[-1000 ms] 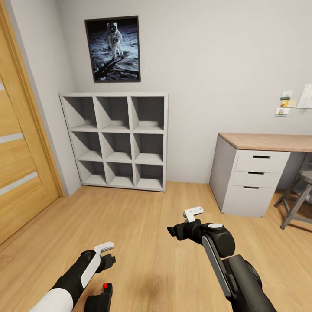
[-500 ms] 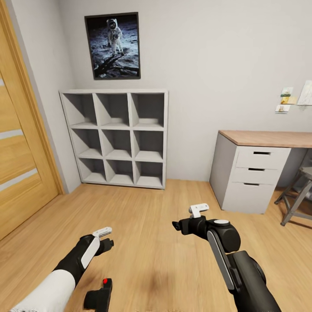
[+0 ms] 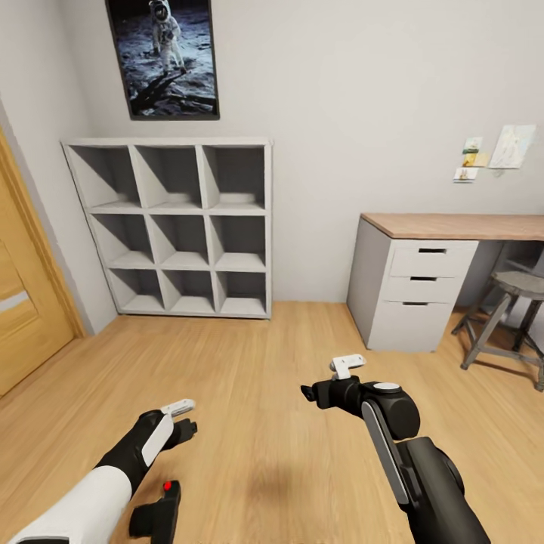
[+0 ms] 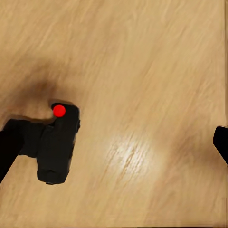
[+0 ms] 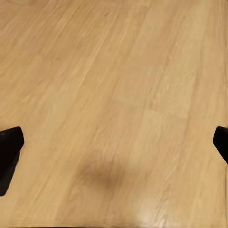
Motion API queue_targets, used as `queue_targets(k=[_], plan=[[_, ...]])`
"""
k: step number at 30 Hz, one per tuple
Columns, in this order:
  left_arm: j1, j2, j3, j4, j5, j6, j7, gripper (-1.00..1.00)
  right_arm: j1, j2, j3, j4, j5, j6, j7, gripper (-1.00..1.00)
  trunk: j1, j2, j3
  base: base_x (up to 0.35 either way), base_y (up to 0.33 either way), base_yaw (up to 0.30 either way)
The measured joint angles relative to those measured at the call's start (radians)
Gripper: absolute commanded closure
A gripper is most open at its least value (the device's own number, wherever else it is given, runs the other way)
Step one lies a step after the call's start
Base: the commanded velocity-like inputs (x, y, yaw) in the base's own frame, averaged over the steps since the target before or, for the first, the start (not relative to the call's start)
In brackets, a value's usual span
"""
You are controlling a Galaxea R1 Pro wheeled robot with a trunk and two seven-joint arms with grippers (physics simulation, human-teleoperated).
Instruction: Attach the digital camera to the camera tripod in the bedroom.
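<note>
The matte-black digital camera (image 3: pixel 156 514) with its red top dot lies on the light wood bedroom floor (image 3: pixel 257 393).

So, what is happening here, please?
A two-armed robot stands in a bedroom, facing a grey cube shelf and a wood-topped desk. The digital camera lies on the floor below the left gripper; it is not gripped. The right gripper hangs open above the wood floor, holding nothing.

Counted: one digital camera (image 3: pixel 157 514), two end effectors, one nine-cell shelf (image 3: pixel 175 227), one three-drawer worktop (image 3: pixel 453 226), one stool (image 3: pixel 505 317), one poster (image 3: pixel 165 57).
</note>
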Motion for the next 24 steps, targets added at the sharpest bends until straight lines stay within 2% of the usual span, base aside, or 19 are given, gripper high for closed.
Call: queue_targets(k=[7,19,24], plan=[[0.002,0.001,0.005,0.004,0.005,0.003,-0.001,-1.0,0.001,0.0,0.0,0.0,0.0,0.0,0.0,-1.0,0.003,-0.002,-0.027,0.0,0.0,-0.152],[0.023,0.003,0.002,0.005,-0.003,-0.004,-0.002,-1.0,0.001,0.0,0.002,0.0,0.0,0.0,0.0,-1.0,0.003,-0.002,-0.027,0.0,0.0,-0.023],[0.043,0.008,0.0,0.005,-0.005,-0.006,-0.003,-1.0,0.002,0.0,0.004,0.0,0.0,0.0,0.0,-1.0,0.003,-0.002,-0.027,0.0,0.131,-0.003]])
